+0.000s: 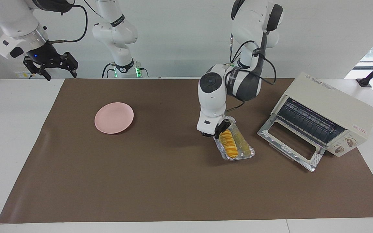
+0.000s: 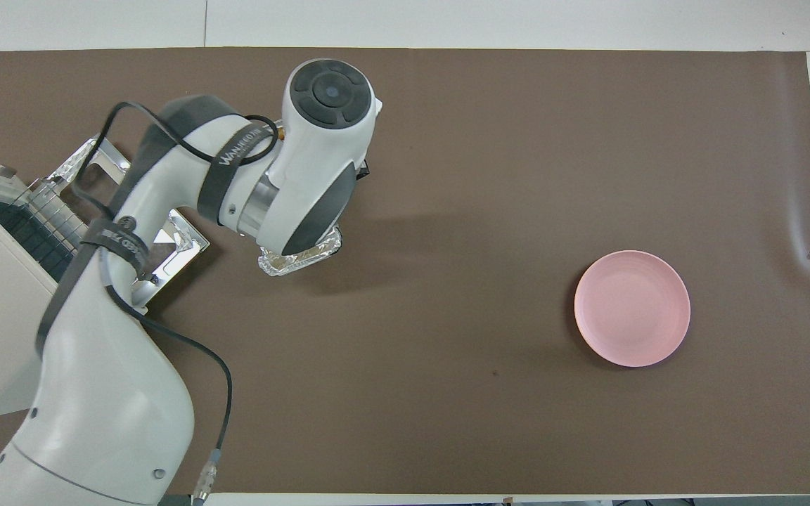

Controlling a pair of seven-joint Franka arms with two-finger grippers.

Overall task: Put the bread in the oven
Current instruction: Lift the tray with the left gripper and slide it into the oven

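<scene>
A brown mat (image 1: 141, 181) covers the white table. Right of the facing view's centre, the left gripper (image 1: 218, 131) is clamped on the upper end of the foil tray (image 1: 245, 149), raised over the mat with the bread (image 1: 228, 144) lying in it. Right of them stands the oven (image 1: 332, 110), door (image 1: 290, 140) dropped open. The plate (image 1: 114, 117) lies centre-left. The right gripper (image 1: 49, 66) waits upper left, fingers spread wide
</scene>
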